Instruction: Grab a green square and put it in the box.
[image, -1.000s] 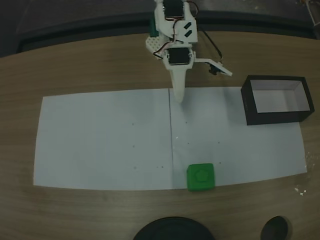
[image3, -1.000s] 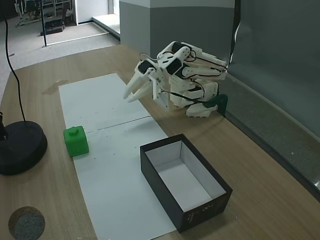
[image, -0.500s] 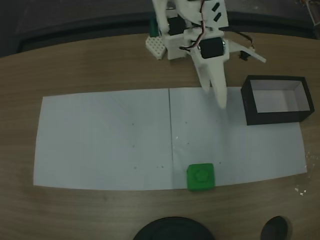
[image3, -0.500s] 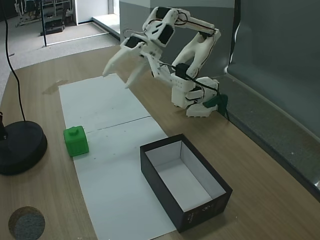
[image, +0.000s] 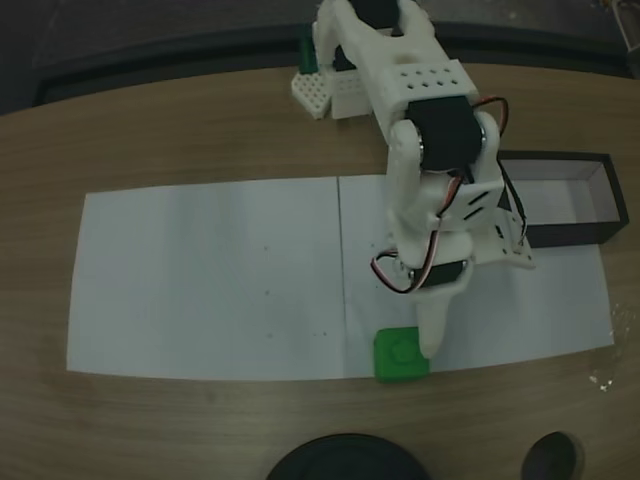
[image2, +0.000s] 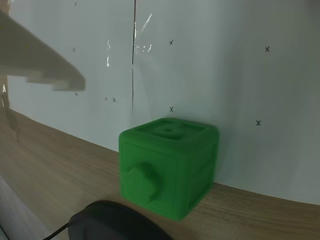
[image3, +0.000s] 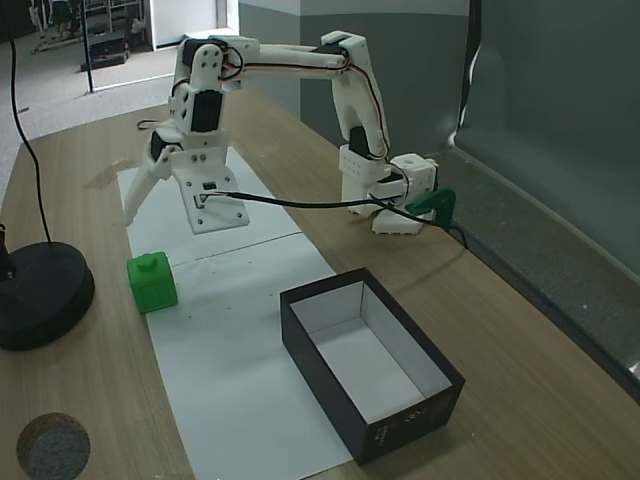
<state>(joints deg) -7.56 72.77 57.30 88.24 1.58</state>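
On a wooden table, a small bright green plastic cube with a round raised stud (image3: 152, 282) sits at the near edge of a wide white paper sheet (image: 210, 280). This cube is the landmark for everything else.

1 white 3D-printed robot arm (image3: 300, 70) reaches out from its base at the far side of the table, beyond the cube. Its two-finger gripper (image3: 150, 200) hangs above and just behind the cube, spread apart and holding nothing. In a fixed view from above, 1 finger (image: 432, 330) points down near the cube's right edge without clearly touching it. In the wrist view the cube (image2: 167, 165) lies ahead of the camera and below it, with 1 pale finger (image2: 40, 65) up at the left.

A rectangular open-topped box with black outer walls and a white inside (image3: 370, 360) stands well apart from the cube, partly on the sheet's far right corner in the view from above.

Judging from this, the cube lies straight below and slightly forward of the fingers, so the coming move is a short descent to straddle it.
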